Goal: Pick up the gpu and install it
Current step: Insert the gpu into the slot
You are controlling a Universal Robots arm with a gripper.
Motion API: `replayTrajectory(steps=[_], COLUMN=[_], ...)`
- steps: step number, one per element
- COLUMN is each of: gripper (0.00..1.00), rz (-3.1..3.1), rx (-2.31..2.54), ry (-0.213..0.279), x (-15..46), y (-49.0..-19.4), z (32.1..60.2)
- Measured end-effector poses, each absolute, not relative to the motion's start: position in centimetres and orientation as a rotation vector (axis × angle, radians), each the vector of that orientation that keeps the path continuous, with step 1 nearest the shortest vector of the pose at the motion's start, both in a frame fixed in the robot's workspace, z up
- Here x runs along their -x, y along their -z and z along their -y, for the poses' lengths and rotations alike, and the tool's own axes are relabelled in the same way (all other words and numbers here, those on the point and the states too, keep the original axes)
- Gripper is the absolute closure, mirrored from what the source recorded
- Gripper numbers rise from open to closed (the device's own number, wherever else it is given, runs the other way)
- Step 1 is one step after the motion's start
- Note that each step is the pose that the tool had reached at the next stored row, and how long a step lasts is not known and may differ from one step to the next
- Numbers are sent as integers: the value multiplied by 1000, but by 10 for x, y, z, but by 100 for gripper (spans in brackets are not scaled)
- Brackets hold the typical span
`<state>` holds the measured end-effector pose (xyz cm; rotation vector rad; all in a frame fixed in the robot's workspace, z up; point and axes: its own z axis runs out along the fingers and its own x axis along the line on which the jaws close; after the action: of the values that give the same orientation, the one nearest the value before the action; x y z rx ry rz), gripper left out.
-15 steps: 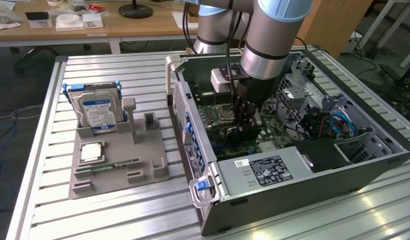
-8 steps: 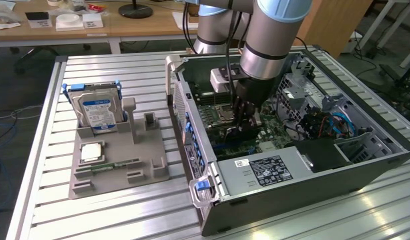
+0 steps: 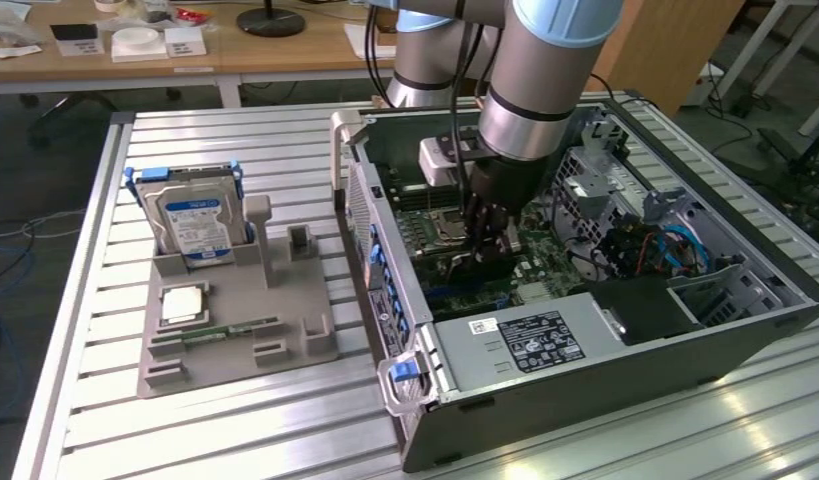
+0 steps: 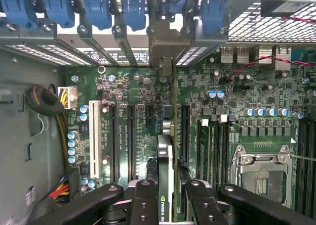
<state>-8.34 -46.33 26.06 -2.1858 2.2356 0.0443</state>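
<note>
In the wrist view the gripper (image 4: 167,198) has its two black fingers (image 4: 144,201) clenched on the gpu (image 4: 166,160), one on each side of the thin card, which stands on edge between them; the card runs away from the camera over the green motherboard (image 4: 133,94), in line with the slots, and its silvery bracket (image 4: 165,47) reaches the rear wall of the case, among the blue slot clips (image 4: 133,10); whether its lower edge is seated in a slot I cannot tell; just beside it lie a white slot (image 4: 93,138) and black slots, and farther off the bare CPU socket (image 4: 260,173).

In the exterior view the arm (image 3: 536,70) reaches down into the open case (image 3: 583,375), the gripper (image 3: 487,245) low over the board; on the slatted table (image 3: 249,430), toward the exterior view's left, stands a grey holder (image 3: 236,345) close beside the case; it carries an upright hard drive (image 3: 196,225) with a blue-white label, a flat silvery chip (image 3: 185,300) and a narrow memory stick (image 3: 229,330); beyond the table stand wooden desks (image 3: 182,50).
</note>
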Motion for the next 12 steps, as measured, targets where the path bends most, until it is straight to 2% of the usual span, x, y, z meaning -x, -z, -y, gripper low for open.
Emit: replayTrajectory(steps=[12], gripper=[74], rz=[-2233], rx=[2183], ry=[-50], x=[84], y=[-261], z=[464])
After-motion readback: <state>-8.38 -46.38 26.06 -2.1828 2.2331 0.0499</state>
